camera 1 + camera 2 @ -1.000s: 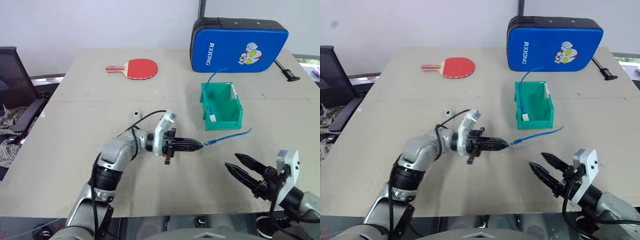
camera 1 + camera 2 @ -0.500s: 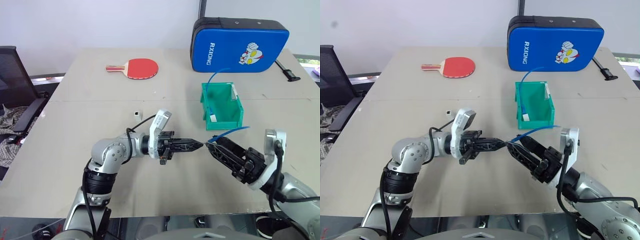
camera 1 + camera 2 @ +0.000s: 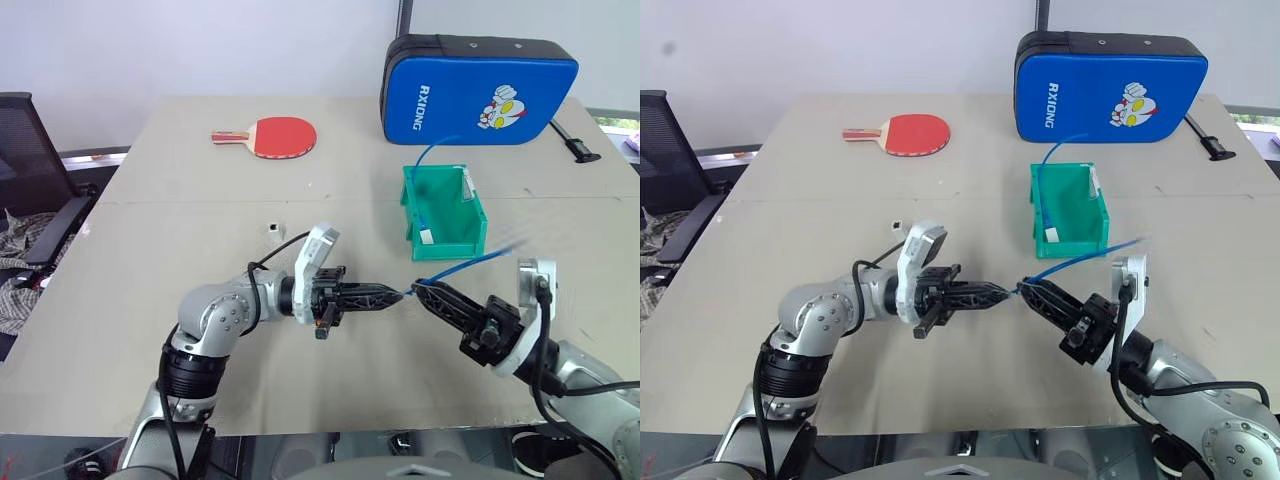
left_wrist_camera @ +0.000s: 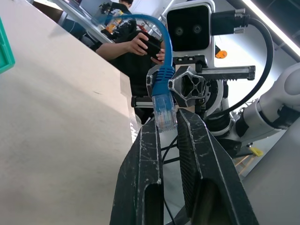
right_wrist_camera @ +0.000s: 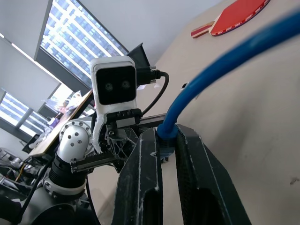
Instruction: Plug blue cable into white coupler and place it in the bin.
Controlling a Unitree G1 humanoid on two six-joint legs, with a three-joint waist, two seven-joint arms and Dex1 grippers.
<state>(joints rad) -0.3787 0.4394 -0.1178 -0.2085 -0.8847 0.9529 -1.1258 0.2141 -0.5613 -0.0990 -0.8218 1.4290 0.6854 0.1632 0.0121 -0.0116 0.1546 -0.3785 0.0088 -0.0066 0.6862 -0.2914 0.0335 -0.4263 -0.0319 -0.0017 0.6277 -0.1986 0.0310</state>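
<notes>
Above the front of the beige desk (image 3: 150, 300), the two grippers meet tip to tip. The left gripper (image 3: 398, 294) points across toward the robot's right with its jaws closed; in the left wrist view the clear plug of the blue cable (image 3: 462, 265) stands right at its fingertips (image 4: 150, 136), though whether the tips pinch the plug cannot be told. The right gripper (image 3: 421, 291) reaches in from the other side, jaws clamped on the blue cable just behind the plug, as the right wrist view shows with the cable rising between its fingers (image 5: 145, 154). From there the cable arcs up and off to the robot's right, its far end free in the air. The bin (image 3: 443, 212), green and open-topped, sits on the desk just beyond the grippers; a second blue cable (image 3: 432, 152) sticks up out of it. A small white block, probably the white coupler (image 3: 271, 227), lies on the desk behind the left forearm. Farther back lie a red paddle (image 3: 270, 136) and a blue padded case (image 3: 478, 90).
</notes>
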